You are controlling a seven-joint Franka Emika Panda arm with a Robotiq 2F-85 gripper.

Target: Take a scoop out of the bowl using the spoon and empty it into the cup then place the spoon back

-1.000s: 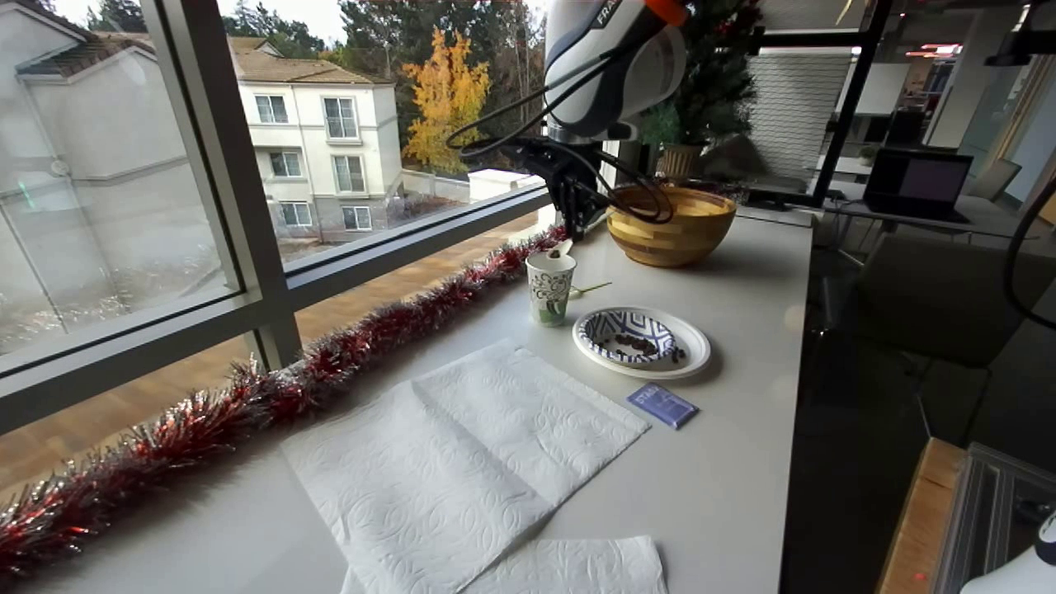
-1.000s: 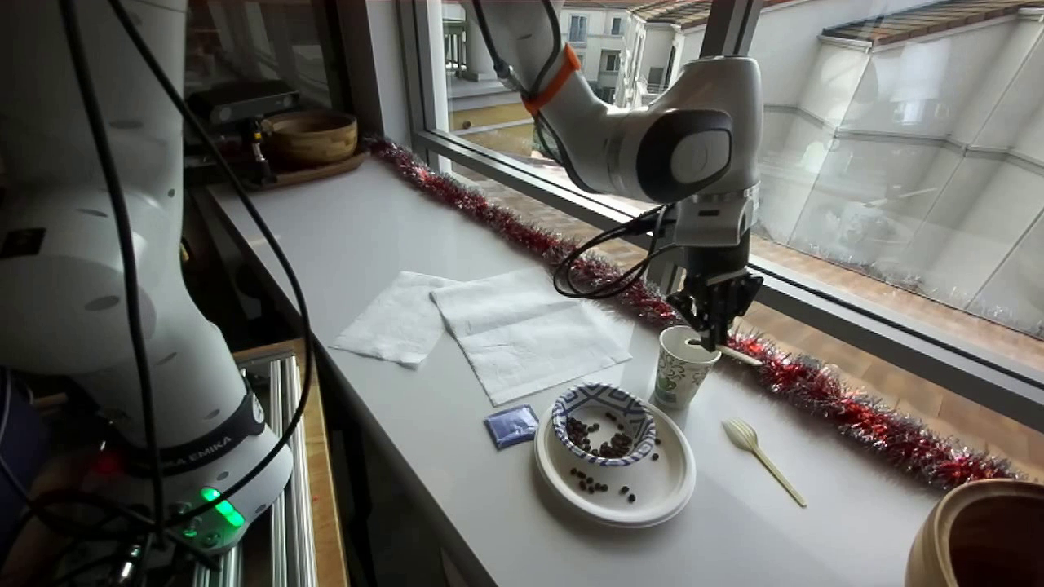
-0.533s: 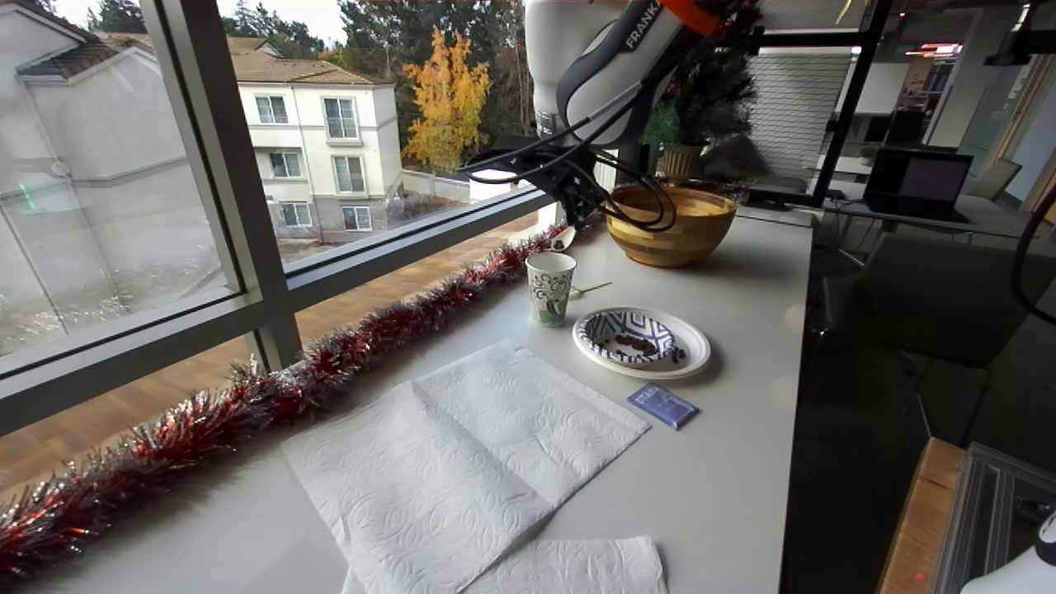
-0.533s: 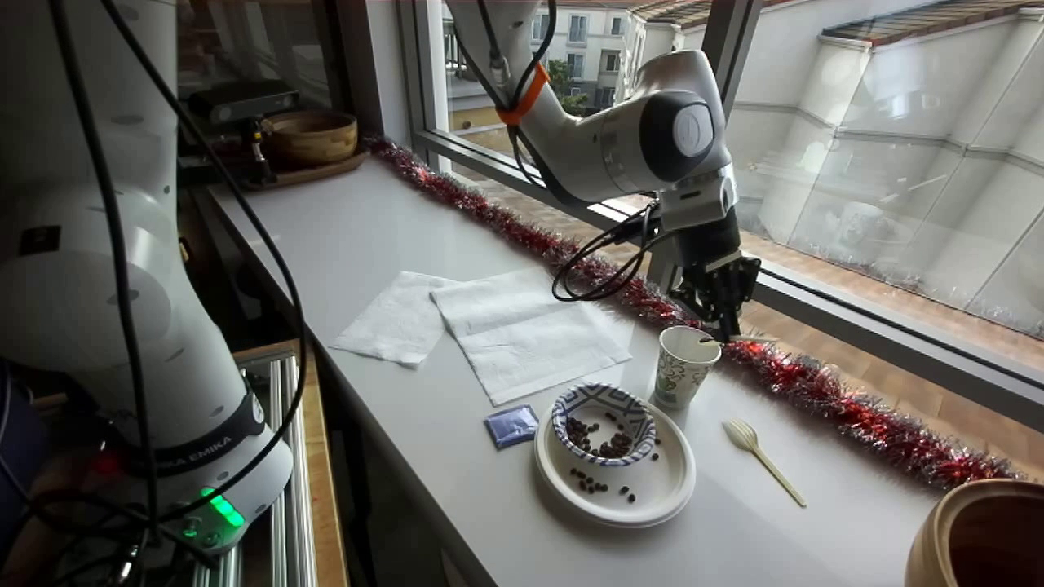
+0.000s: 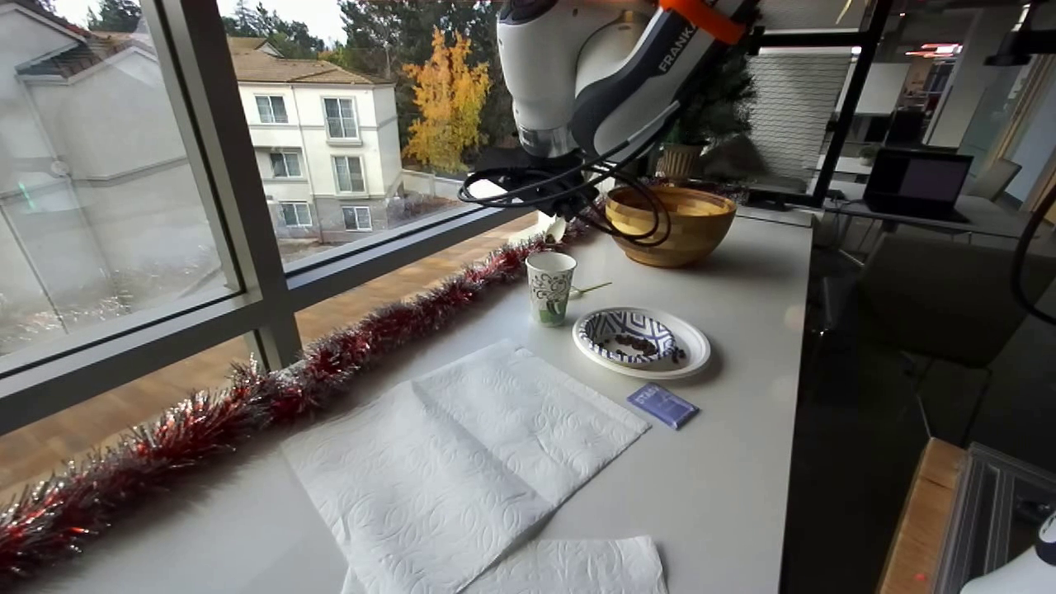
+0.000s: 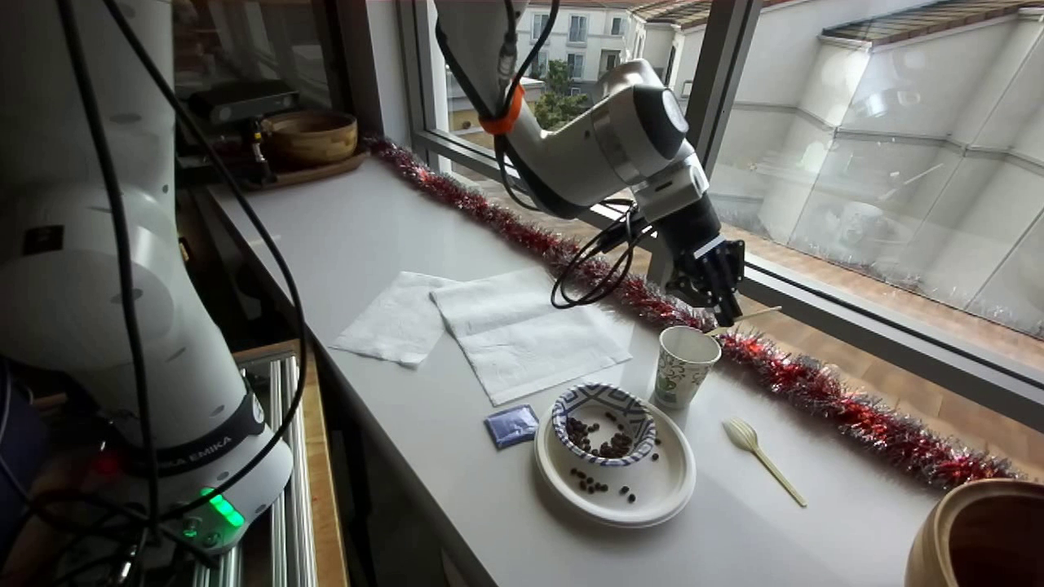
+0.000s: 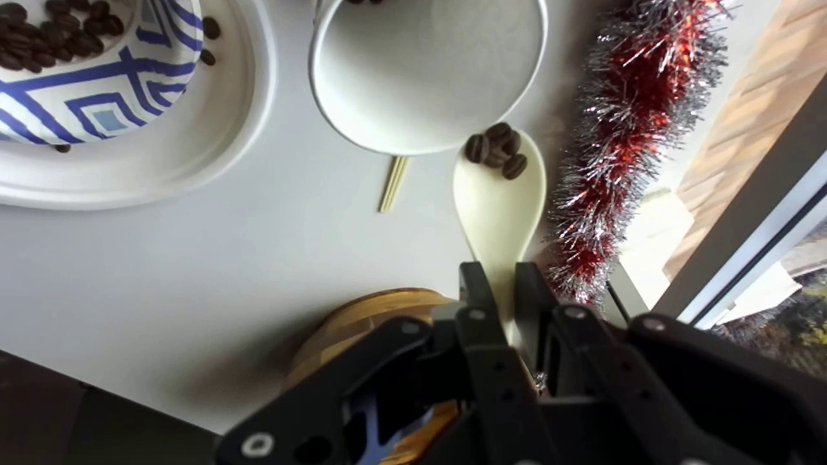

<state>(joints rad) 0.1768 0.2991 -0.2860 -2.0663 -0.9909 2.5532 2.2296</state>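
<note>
Fingers [image 7: 477,284]: clenched on the spoon [image 7: 499,206], grasping at the neck, with the scooping end toward 12 o'clock in the wrist view.
Spoon: held clear of the counter [image 6: 351,236], near the rim of the cup [image 6: 685,379], at 5 o'clock from the cup in the wrist view; in an exterior view, tilted, with the handle [image 6: 758,314] aimed between 2 and 3 o'clock. Cannot tell whether touching the rim.
Cup: standing upright on the counter, just beside the plate [image 6: 669,489], at 2 o'clock from the bowl [image 6: 599,401] in an exterior view.
Bowl: white with blue patterning, sitting on the plate, at 9 o'clock from the cup in the wrist view.
Beans [image 7: 477,148]: dark brown, clustered near the spoon's tip; also gathered in the bowl, scattered on the plate, and showing inside the cup at the wrist view's top edge.
Fork [image 6: 740,434]: lying on the counter apart from the cup, toward 5 o'clock in an exterior view.
Packet [image 6: 512,425]: blue, flat, just beside the plate, toward 10 o'clock in an exterior view.
Paper towels [image 6: 522,326]: spread overlapping, at 11 o'clock from the plate in an exterior view.
Wooden bowl [image 5: 701,235]: golden-brown, at 2 o'clock from the cup in an exterior view.
Tinsel [image 6: 860,417]: red and silver, stretched from 10 toward 4 o'clock in an exterior view.
</note>
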